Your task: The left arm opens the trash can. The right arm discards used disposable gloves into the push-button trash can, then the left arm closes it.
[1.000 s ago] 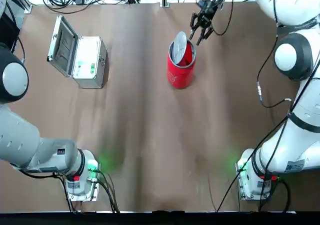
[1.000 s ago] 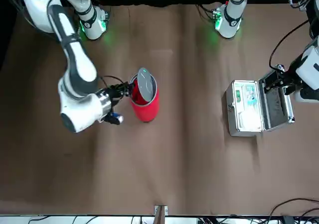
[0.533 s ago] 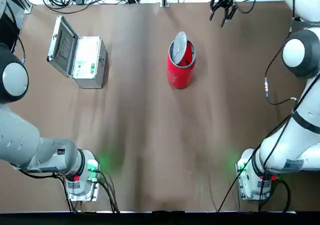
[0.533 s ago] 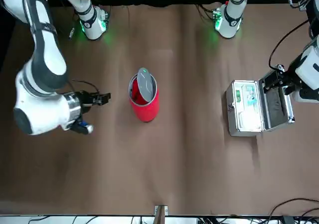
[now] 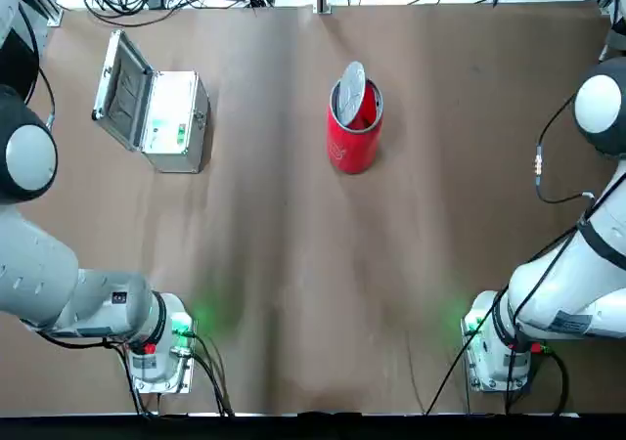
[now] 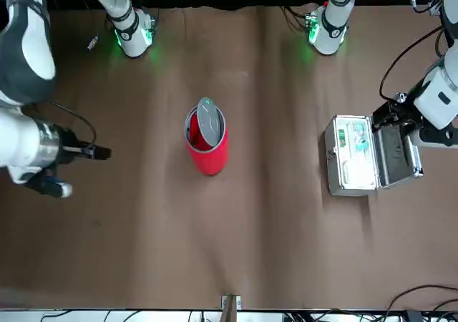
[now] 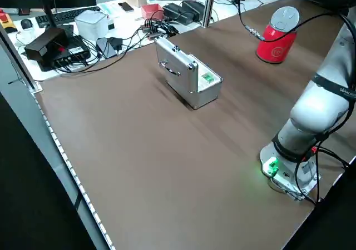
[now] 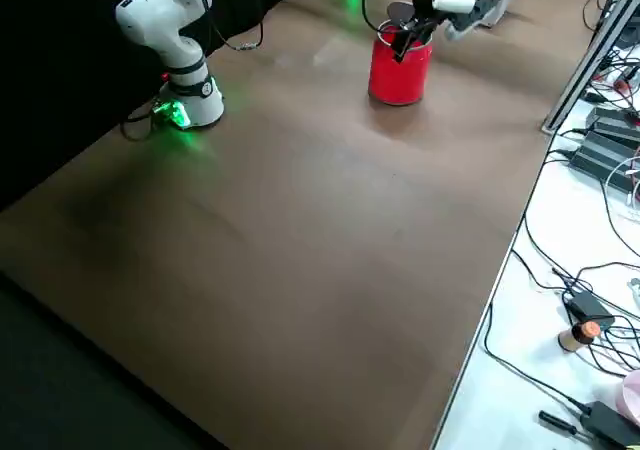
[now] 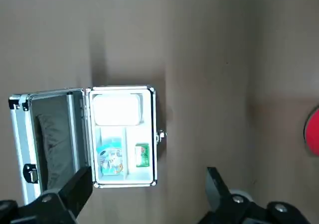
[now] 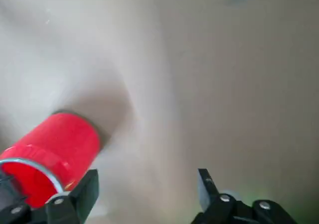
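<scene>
Noting the right gripper (image 10: 142, 196) has pulled well clear of the trash can (image 5: 353, 127), fingers wide, empty. Lid (image 6: 210, 119) stands tipped up mid-table; gloves likely inside, though I can't see them. Left gripper (image 9: 149, 196) hangs wide above the silver case (image 9: 122, 137); closing remains.

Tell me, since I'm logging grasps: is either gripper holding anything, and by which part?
Nothing is held. The right gripper and the left gripper both show open fingers with nothing gripped between them.

Right gripper (image 10: 144, 196) and left gripper (image 9: 147, 194), jaws spread, both empty.
</scene>
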`<state>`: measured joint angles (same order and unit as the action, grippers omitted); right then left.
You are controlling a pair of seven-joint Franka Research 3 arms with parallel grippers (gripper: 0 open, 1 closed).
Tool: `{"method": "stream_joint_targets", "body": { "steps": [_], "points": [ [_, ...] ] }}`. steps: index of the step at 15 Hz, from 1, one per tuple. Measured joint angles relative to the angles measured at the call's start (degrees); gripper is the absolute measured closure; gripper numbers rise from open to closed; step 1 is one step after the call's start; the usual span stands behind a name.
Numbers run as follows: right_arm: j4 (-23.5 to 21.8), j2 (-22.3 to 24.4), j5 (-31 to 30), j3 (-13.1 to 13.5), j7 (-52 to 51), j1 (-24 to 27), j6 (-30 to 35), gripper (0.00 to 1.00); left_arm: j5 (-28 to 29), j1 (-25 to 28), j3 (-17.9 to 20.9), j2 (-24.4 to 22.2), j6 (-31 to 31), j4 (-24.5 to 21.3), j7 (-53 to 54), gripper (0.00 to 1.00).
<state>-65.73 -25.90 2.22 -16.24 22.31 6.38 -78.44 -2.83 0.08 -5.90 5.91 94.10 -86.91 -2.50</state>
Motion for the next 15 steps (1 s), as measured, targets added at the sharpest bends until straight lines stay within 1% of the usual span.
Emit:
{"method": "stream_joint_targets", "body": {
  "steps": [1,4,5,6,8,9,10,12,15],
  "points": [
    [0.2,1.1,-2.3,0.0,-1.7,0.3,0.0,0.16,0.0,0.0,-0.2,0.0,0.0,-0.1,-0.3,0.00],
    [0.3,4.3,-5.3,0.0,-9.3,1.4,0.0,0.18,0.0,-0.1,-1.1,0.0,0.0,-0.1,-0.7,0.00],
    [0.2,5.2,-5.5,0.0,-12.0,2.0,0.0,0.16,0.0,-0.1,-1.6,0.0,-0.1,-0.1,-0.7,0.00],
    [0.2,6.1,-5.7,0.0,-14.3,2.6,0.0,0.16,0.0,-0.1,-2.1,0.0,-0.3,-0.1,-0.9,0.00],
    [-0.4,7.9,-5.7,0.0,-16.5,3.3,-0.3,0.13,0.0,-0.1,-3.0,0.0,-0.4,-0.1,-0.9,0.00],
    [-1.4,8.9,-5.7,0.0,-16.8,3.3,-0.9,0.08,0.0,-0.1,-3.3,0.0,-0.4,-0.1,-0.9,0.00],
    [-4.4,11.0,-5.7,-0.1,-17.0,3.3,-2.7,0.02,0.0,0.0,-4.0,-0.1,-0.4,-0.1,-1.0,0.00],
    [-6.8,13.1,-5.7,-0.1,-17.0,3.6,-3.7,0.02,0.0,0.0,-4.4,-0.3,-0.4,-0.1,-1.0,0.00],
    [-7.9,14.7,-5.8,-0.1,-17.0,4.0,-3.9,0.01,0.0,0.0,-4.8,-0.4,-1.4,-0.1,-1.1,0.00]
  ]
}}
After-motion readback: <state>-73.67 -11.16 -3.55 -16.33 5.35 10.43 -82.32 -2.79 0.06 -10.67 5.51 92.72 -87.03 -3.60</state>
